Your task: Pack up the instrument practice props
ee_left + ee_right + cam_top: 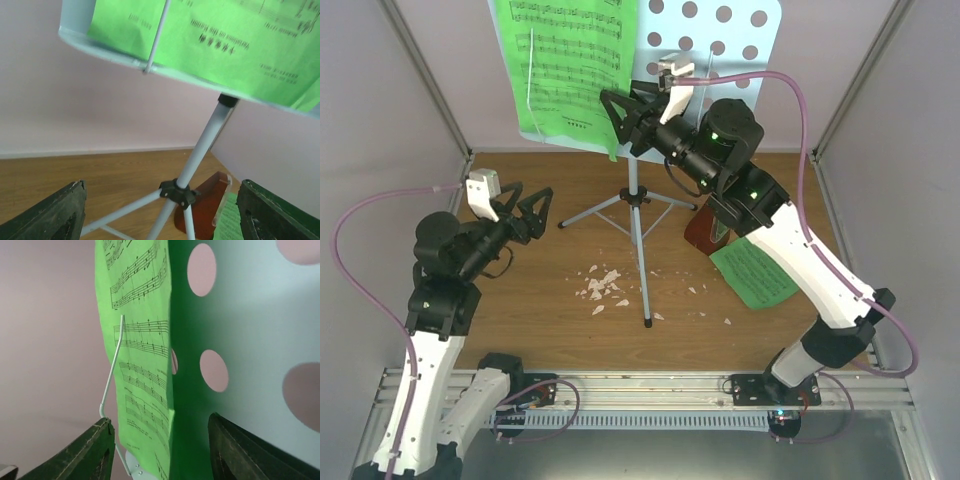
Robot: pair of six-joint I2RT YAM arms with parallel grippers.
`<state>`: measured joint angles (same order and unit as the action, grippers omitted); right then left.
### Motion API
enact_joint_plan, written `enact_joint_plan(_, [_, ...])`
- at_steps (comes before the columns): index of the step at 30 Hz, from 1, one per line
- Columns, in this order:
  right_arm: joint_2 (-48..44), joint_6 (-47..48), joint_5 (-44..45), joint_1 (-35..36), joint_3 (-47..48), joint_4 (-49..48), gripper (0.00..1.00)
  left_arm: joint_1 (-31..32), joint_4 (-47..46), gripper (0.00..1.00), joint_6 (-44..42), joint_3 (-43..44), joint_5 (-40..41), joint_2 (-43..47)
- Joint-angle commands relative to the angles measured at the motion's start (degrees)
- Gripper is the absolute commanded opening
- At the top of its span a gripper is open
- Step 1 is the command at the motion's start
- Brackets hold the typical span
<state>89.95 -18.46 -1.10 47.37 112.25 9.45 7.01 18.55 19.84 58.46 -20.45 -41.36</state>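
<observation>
The pale blue perforated music stand (720, 30) rises on a grey tripod (638, 215) at the back centre. A bright green sheet of music (570, 70) hangs on its desk behind a thin wire holder (112, 370). My right gripper (620, 115) is open, and its jaws straddle the sheet's lower right edge (150, 405) without touching it. My left gripper (527, 215) is open, left of the tripod and facing the hub (179, 192) from a distance. The reddish-brown metronome (705, 232) stands right of the tripod. A second green sheet (755, 272) lies flat beside it.
White crumbs (605, 285) are scattered on the wooden floor in front of the tripod. Pale walls close in the left, right and back sides. A metal rail (640, 385) with both arm bases runs along the near edge.
</observation>
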Motion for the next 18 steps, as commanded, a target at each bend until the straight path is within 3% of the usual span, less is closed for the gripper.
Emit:
enact_joint_plan(1, [2.27, 0.57, 4.15, 0.37, 3.13, -0.70, 0.48, -0.33, -1.53, 0.82, -1.73, 6.75, -1.43, -3.10])
enact_joint_plan(8, [3.18, 0.84, 7.59, 0.35, 3.69, -2.27, 0.03, -0.98, -1.32, 0.80, -1.78, 20.04, -3.38, -10.79])
enact_joint_plan(13, [3.13, 0.96, 7.72, 0.35, 3.55, -2.42, 0.01, -1.70, -1.93, 0.73, -2.37, 28.52, -5.32, -16.74])
enact_joint_plan(18, [2.93, 0.99, 7.61, 0.31, 3.38, -2.31, 0.01, -2.30, -2.41, 0.57, -1.66, 34.09, -9.51, -21.68])
